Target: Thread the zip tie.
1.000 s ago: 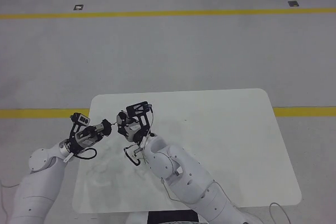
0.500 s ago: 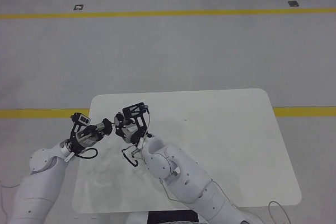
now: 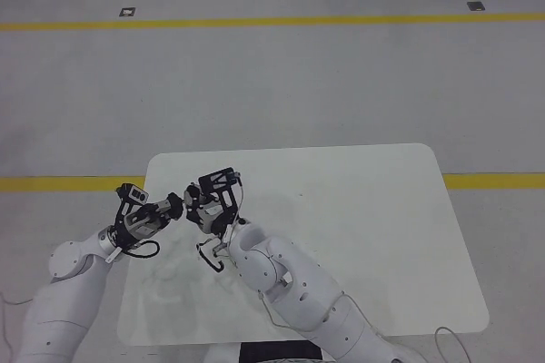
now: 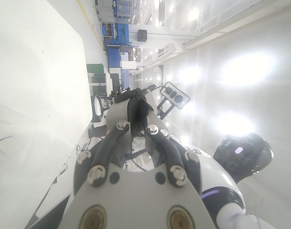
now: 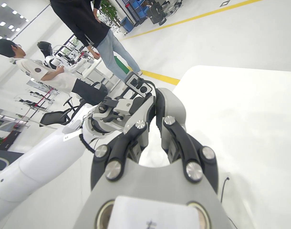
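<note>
Two grippers meet tip to tip over the table [image 3: 363,227], near its left edge, with the zip tie at the meeting point.

Both arms hold their grippers raised off the surface, not far from the far left corner, pointing at each other. The left gripper [image 3: 173,203] is clenched: in its wrist view the two fingers press together on a thin dark strip, the zip tie [image 4: 132,137], which runs back between them towards the palm. The right gripper [image 3: 194,201] is clenched too, its black pads closed against each other just in front of the left one's fingertips. What it pinches is too small to tell. From above, the tie itself cannot be made out where the two tips come together.
</note>
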